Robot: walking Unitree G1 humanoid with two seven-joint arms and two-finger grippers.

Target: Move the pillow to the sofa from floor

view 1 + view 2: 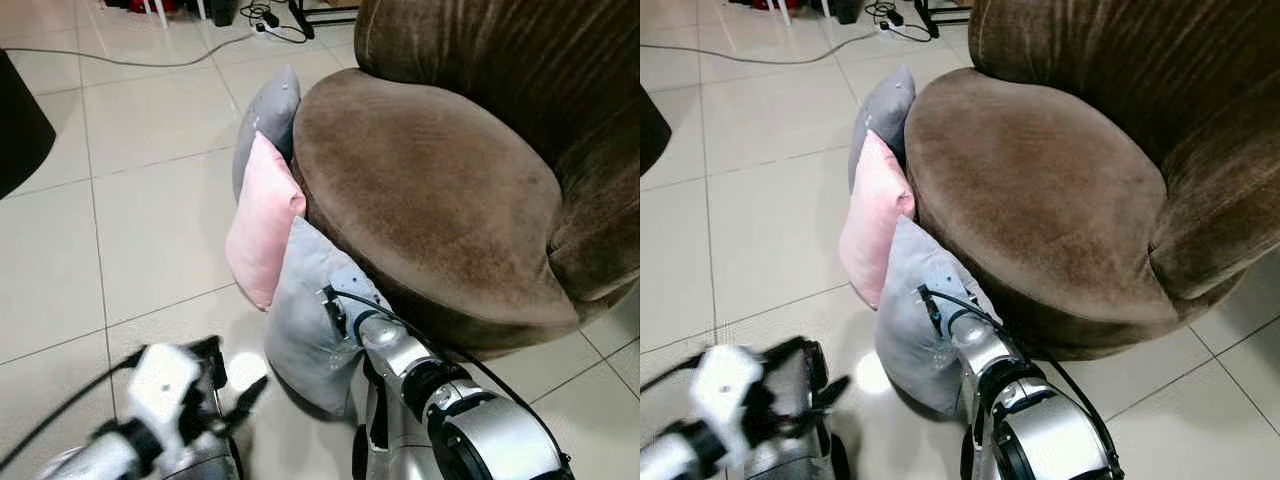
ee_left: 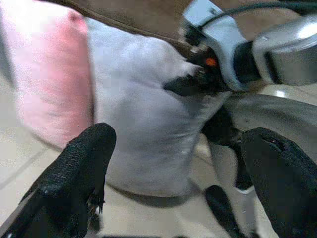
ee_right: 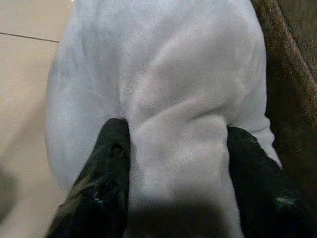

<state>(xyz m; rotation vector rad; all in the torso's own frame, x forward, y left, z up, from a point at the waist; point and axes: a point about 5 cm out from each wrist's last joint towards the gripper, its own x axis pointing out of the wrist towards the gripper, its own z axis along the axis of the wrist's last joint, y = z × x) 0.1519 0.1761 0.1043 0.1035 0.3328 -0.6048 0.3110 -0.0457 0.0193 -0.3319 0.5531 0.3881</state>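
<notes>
- Pale grey pillow (image 1: 305,320): stands on edge on the tiled floor (image 1: 150,200), leaning against the front of the brown sofa (image 1: 430,190). It is the nearest of three cushions in a row along the sofa's base.
- Pink pillow (image 1: 262,222): upright, touching the pale grey pillow on its far side and resting against the sofa edge.
- Darker grey pillow (image 1: 268,115): upright beyond the pink one, also against the sofa.
- Right gripper (image 3: 173,163): pressed into the pale grey pillow from the sofa side. The right wrist view shows its two black fingers (image 3: 106,168) set on either side of a raised fold of the fabric, pinching it between them; the pincer is clamped on this pillow.
- Right arm (image 1: 440,400): silver, reaching forward and down from the lower edge of the head view, with a black cable looped over its wrist.
- Left gripper (image 2: 176,163): held low above the floor, near the pillow's free side but apart from it. Its fingers stand wide apart, nothing between them.
- Left arm (image 1: 165,400): blurred in the head views.
- Sofa seat: broad, rounded, brown, with nothing resting on it.
- Cables (image 1: 262,18): lie on the floor at the far end of the room.
</notes>
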